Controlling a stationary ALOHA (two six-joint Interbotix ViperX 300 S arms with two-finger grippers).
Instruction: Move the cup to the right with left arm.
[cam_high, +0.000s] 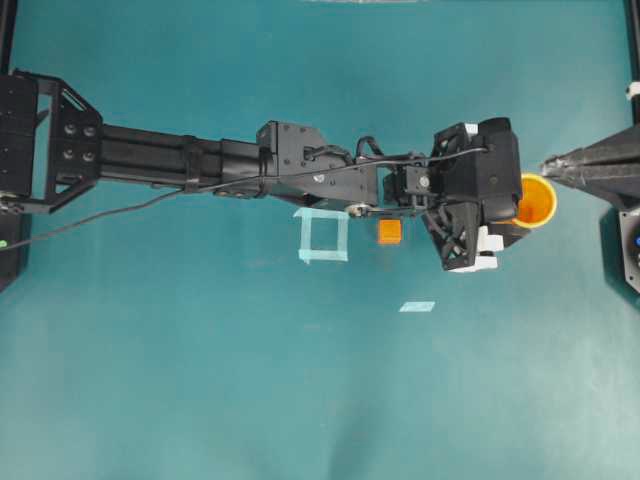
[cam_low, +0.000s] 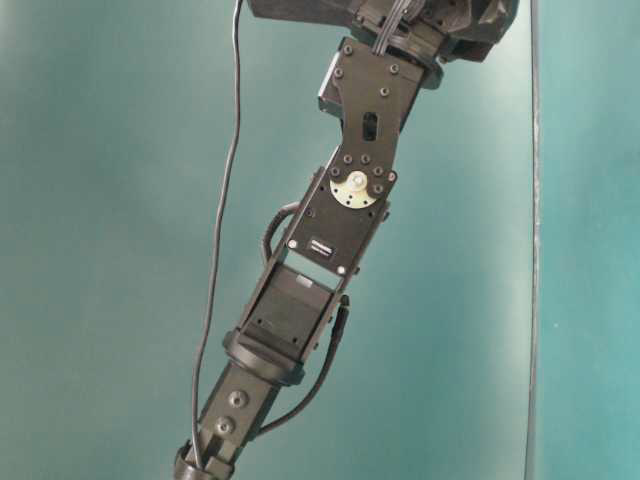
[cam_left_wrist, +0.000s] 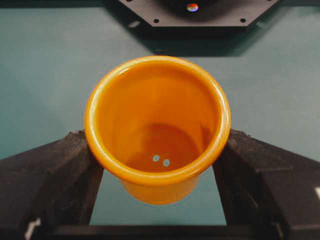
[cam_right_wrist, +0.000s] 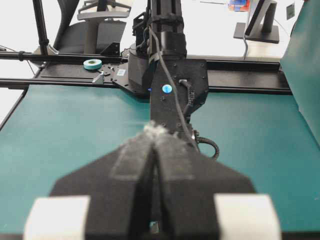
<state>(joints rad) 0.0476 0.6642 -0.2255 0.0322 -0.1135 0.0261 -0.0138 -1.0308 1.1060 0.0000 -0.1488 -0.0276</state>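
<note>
Left wrist view shows you the cup (cam_left_wrist: 157, 127) filling the centre of the frame, upright, mouth up, its long axis vertical and body tapering downward. It looks light, stiff, glossy plastic, likely slippery, so take it across the wall just under the rolled rim, where the taper helps. The left pincer (cam_left_wrist: 157, 165) brackets it, one finger (cam_left_wrist: 55, 170) at each side, apparently touching the wall; the cup seems gripped. Overhead, you find the cup right of centre above the teal worktop (cam_high: 200, 380), near the right pincer (cam_high: 548, 166), which is closed and empty.
</note>
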